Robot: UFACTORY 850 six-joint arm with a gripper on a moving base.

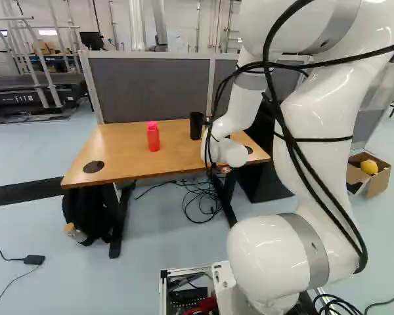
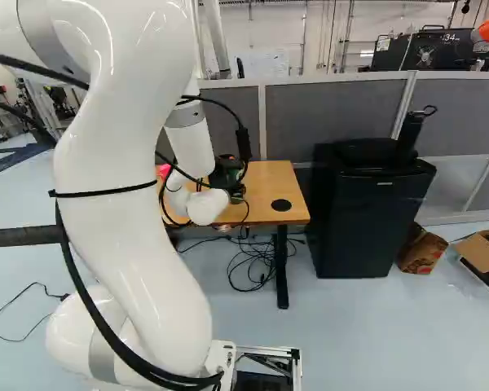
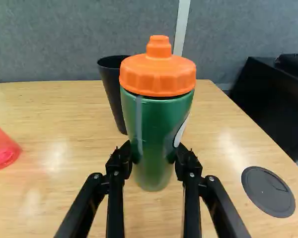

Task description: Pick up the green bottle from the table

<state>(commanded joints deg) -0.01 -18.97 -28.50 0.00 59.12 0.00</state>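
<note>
Wrist view | gripper part-closed, clamping green bottle from both sides | upright hold likely limits tipping

left base view: behind the arm, facing twelve o'clock and slightly down, arm close at one o'clock
right base view: same facing, arm close at eleven o'clock
wrist view: nearest the table, looking down across it
table and partition: in all three views, farther off in both base views
</note>
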